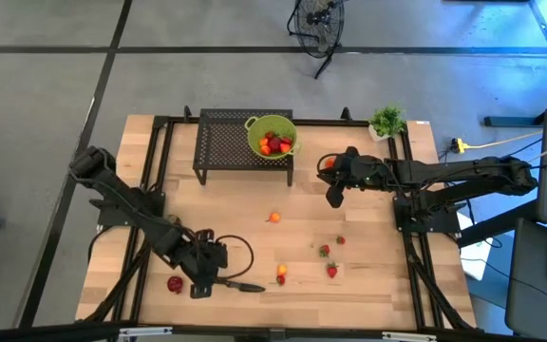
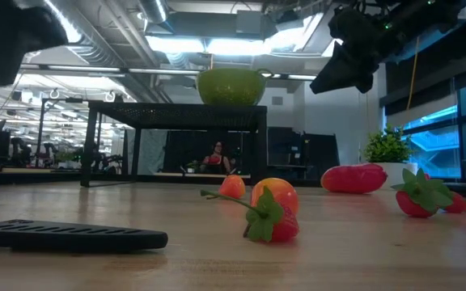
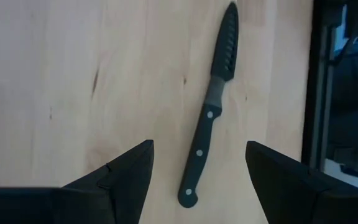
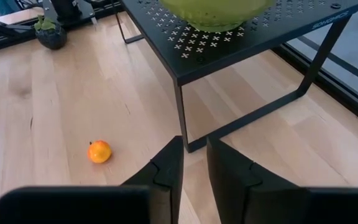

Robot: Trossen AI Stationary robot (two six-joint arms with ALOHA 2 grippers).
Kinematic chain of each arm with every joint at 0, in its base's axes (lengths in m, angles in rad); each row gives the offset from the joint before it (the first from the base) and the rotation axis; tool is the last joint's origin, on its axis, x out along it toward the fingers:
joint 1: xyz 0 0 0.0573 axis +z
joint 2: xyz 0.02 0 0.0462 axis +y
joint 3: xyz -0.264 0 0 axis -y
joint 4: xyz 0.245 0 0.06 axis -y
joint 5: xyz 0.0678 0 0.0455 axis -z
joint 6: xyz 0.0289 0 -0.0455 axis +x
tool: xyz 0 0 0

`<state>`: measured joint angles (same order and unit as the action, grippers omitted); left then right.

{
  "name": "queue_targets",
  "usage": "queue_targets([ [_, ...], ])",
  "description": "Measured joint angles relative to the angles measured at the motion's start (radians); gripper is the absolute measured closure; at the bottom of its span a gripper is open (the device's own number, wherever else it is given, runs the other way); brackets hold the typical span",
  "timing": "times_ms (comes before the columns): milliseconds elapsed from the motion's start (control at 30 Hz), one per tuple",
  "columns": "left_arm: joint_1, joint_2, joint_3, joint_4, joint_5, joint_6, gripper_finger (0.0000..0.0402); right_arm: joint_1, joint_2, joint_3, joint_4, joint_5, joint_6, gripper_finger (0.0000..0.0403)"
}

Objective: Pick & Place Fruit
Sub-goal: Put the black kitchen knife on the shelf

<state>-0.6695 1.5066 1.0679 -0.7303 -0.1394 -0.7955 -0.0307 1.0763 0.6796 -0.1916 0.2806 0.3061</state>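
Two arms work over one wooden table; items are listed from largest to smallest.

- Table (image 1: 254,237): pale wood with a black frame; it carries everything listed below.
- Left arm: reaches toward the near left of the table; the left gripper (image 1: 200,281) hangs low over the wood, jaws apart and holding nothing (the left wrist view shows both fingers well apart above the knife).
- Right arm: stretches in from the right; the right gripper (image 1: 334,195) sits off the rack's right end, jaws drawn almost together with only a narrow gap, and nothing shows between them.
- Rack (image 1: 235,142): black perforated stand at the far edge of the table.
- Bowl (image 1: 272,135): lime green, resting on the rack's right part and holding several red and orange fruit (image 1: 273,144).
- Potted plant (image 1: 386,122): small and green, at the far right corner.
- Knife (image 3: 209,112): black handle and dark blade, lying flat just beside the left gripper.
- Red oblong fruit (image 2: 354,178): glossy, on the wood near the right gripper.
- Orange fruit (image 1: 273,218): alone at mid-table.
- Strawberries (image 1: 331,271): three in a loose cluster right of centre, on the near side.
- Red-and-yellow pair (image 1: 281,275): touching, near the knife's tip.
- Single red fruit (image 1: 175,283): at the near left, beside the left gripper.
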Motion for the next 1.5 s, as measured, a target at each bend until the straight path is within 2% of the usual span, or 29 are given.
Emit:
queue_targets([
  [200, -0.017, 0.076, 0.000, 0.000, 0.005, -0.033, 0.0151, 0.000, 0.000, 0.000, 0.020, -0.008, 0.005, 0.0341],
  [400, -0.018, 0.160, 0.000, 0.003, 0.061, -0.033, 0.0151, 0.000, 0.000, 0.000, 0.021, -0.008, 0.005, 0.0346],
  [1033, -0.030, 0.288, 0.000, 0.091, 0.091, -0.032, 0.0151, 0.000, 0.000, 0.000, 0.021, -0.009, 0.020, 0.0316],
  [1500, -0.067, 0.327, 0.004, 0.072, 0.007, -0.032, 0.0161, 0.000, 0.000, 0.000, 0.027, -0.009, 0.027, 0.0343],
])
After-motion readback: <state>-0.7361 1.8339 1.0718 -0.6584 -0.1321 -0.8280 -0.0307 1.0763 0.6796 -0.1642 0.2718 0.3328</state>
